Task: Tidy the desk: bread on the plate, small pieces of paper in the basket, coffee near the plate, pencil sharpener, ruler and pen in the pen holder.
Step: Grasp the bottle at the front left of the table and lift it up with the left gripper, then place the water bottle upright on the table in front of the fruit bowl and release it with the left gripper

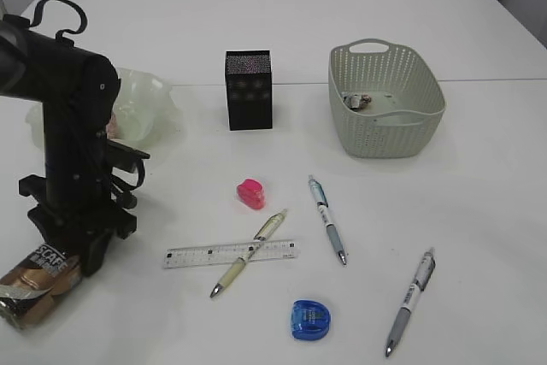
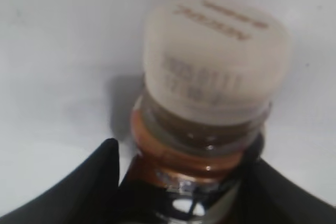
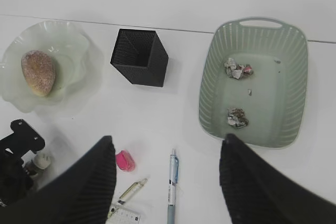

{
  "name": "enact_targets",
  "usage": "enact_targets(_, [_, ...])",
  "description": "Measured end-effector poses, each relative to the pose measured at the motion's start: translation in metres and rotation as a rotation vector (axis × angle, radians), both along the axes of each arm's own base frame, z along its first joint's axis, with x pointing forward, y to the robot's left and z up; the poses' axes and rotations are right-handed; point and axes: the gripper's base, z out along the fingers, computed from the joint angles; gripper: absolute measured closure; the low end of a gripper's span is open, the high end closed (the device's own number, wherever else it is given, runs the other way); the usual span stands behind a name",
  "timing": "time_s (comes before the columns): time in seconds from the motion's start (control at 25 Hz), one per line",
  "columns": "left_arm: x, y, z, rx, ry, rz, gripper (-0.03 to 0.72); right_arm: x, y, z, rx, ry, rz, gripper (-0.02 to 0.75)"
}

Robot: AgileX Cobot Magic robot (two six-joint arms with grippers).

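White table. Left gripper grasps the coffee, label partly reading "SCAF", left of the ruler. Right gripper released.

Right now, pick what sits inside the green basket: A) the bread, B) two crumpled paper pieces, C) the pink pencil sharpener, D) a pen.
B: the right wrist view shows two crumpled paper pieces lying in the green basket along with small loose scraps.

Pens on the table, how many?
3. Cream pen lies across the ruler; blue-white pen sits right of the pink sharpener; grey pen is at front right. The left arm could hide more.
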Motion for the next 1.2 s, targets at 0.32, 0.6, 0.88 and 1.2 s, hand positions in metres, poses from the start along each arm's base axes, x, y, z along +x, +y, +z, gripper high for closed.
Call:
enact_targets(0.32, [-0.001, 0.000, 0.003, 0.006, 0.015, 0.000, 0.404, -0.006, -0.001, 0.006, 0.000, -0.014, 0.003, 0.279])
enact_targets(0.6, [-0.004, 0.001, 0.075, -0.074, -0.206, 0.012, 0.408, -0.006, -0.001, 0.006, -0.002, -0.014, 0.005, 0.279])
enact_targets(0.88, [-0.048, 0.013, 0.116, -0.229, -0.590, 0.014, 0.410, -0.014, -0.003, 0.014, -0.005, -0.037, 0.002, 0.279])
enact_targets(1.2, [-0.087, 0.026, 0.100, -0.460, -1.129, -0.053, 0.411, -0.032, -0.007, 0.032, -0.004, -0.089, -0.002, 0.279])
